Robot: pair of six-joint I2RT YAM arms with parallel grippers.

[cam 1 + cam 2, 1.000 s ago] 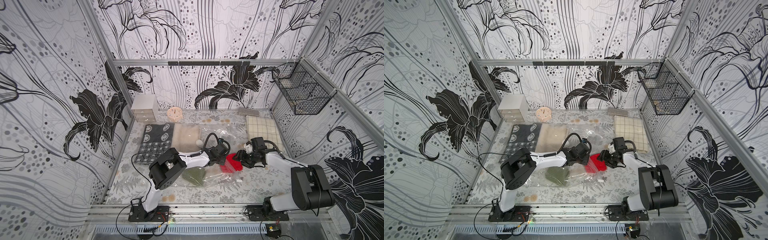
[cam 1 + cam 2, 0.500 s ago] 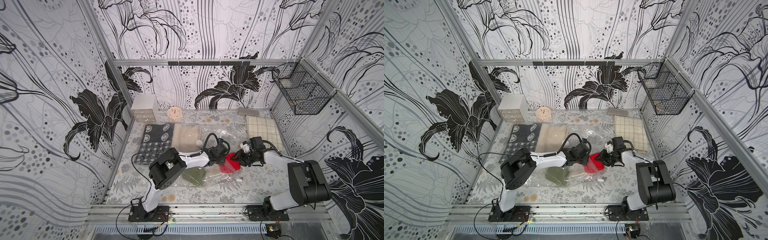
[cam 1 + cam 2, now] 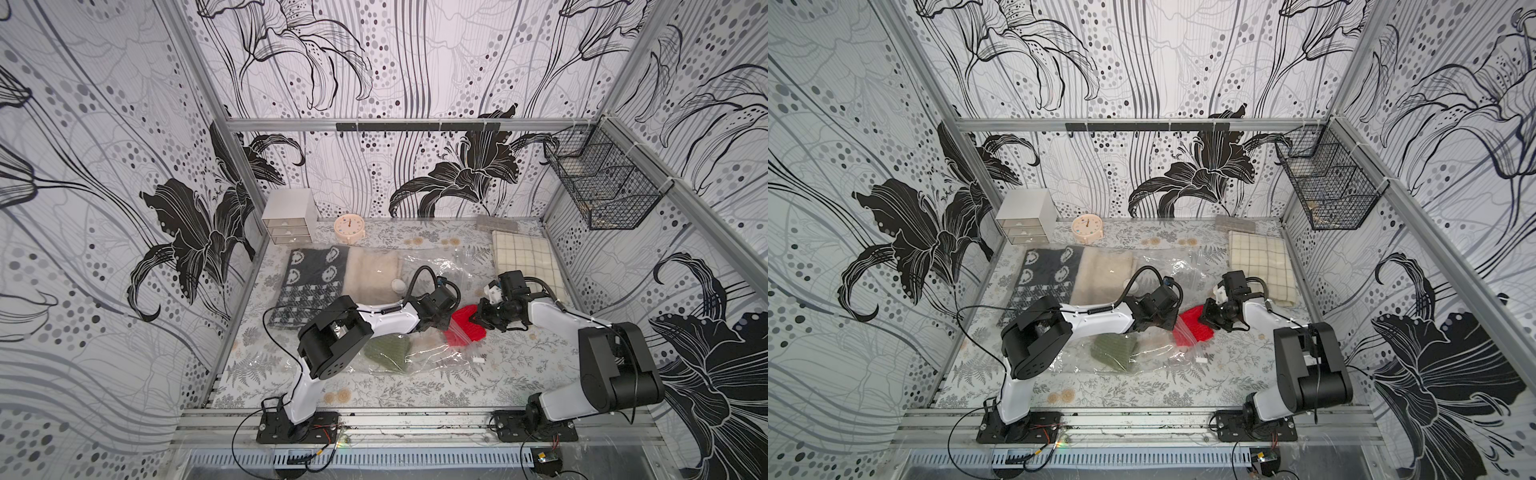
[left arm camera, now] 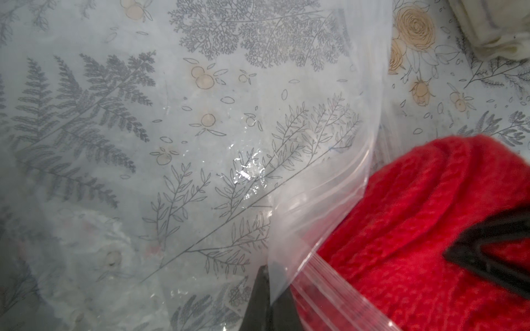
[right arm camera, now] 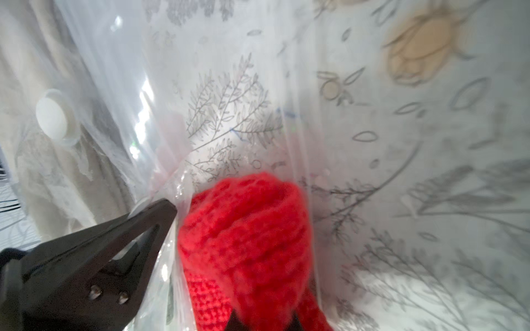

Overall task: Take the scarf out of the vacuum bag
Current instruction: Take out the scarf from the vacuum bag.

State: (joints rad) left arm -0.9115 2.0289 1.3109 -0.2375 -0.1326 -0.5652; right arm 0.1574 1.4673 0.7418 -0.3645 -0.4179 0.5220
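You are watching the right gripper (image 3: 477,321), jaws newly closing on the scarf (image 3: 462,332) lying in the bag (image 3: 432,270) mouth, while the left gripper (image 4: 271,298) is clamping the rim, so withdrawal is becoming possible.

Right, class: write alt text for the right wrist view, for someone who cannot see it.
A red knitted scarf, pinched by the right gripper, sits at the mouth of the clear vacuum bag; the left gripper clamps the bag's edge.

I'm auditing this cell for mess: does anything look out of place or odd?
Only the bag: it lies crumpled in the middle, the red scarf bulging partway out of its open mouth. Nothing looks spilled or broken.
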